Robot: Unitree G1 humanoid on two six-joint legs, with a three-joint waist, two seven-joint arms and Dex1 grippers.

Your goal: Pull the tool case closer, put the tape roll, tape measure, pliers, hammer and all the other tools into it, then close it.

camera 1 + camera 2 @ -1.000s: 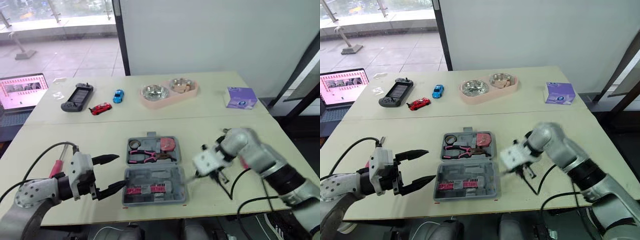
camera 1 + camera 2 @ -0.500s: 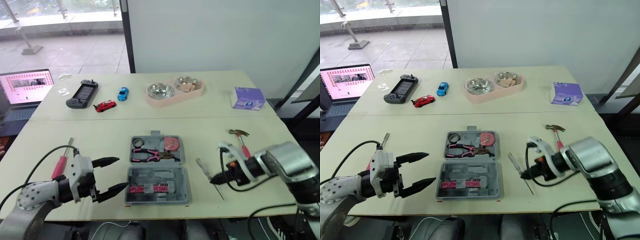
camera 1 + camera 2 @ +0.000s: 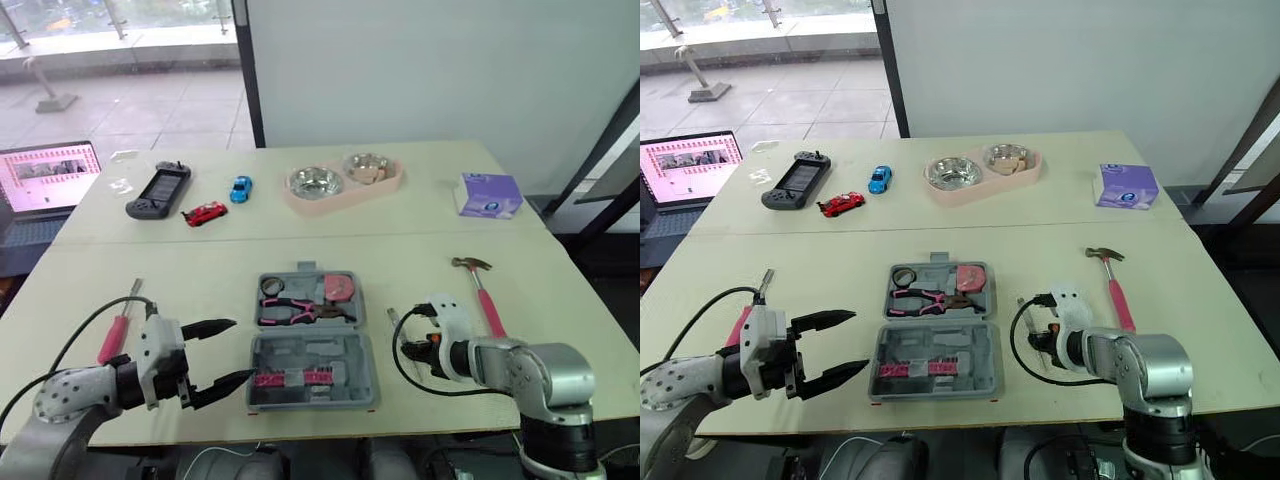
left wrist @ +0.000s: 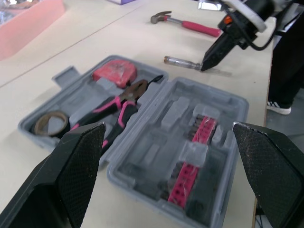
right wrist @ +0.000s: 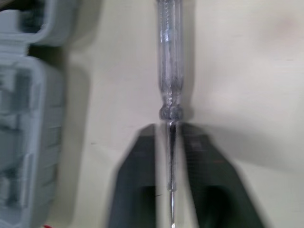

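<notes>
The screwdriver (image 5: 169, 71) is cut off at both ends by the frame edge, the case (image 5: 23, 118) is mostly cropped, and in the head views the laptop (image 3: 45, 182) at 10 o'clock is part-cropped, screen illegible.

We see the grey plastic tool case (image 3: 312, 350) lying open at lower centre on the table (image 3: 200, 270), with a pink bit strip (image 3: 290, 378) in its lower half. Its upper half holds the dark tape roll (image 3: 271, 288), the red tape measure (image 3: 342, 288) and the pink-handled pliers (image 3: 300, 311). The pink-handled hammer (image 3: 482, 291) lies well to the right, a clear-handled screwdriver (image 5: 170, 71) just right of the case, and a pink-handled screwdriver (image 3: 117, 332) at lower left.
</notes>
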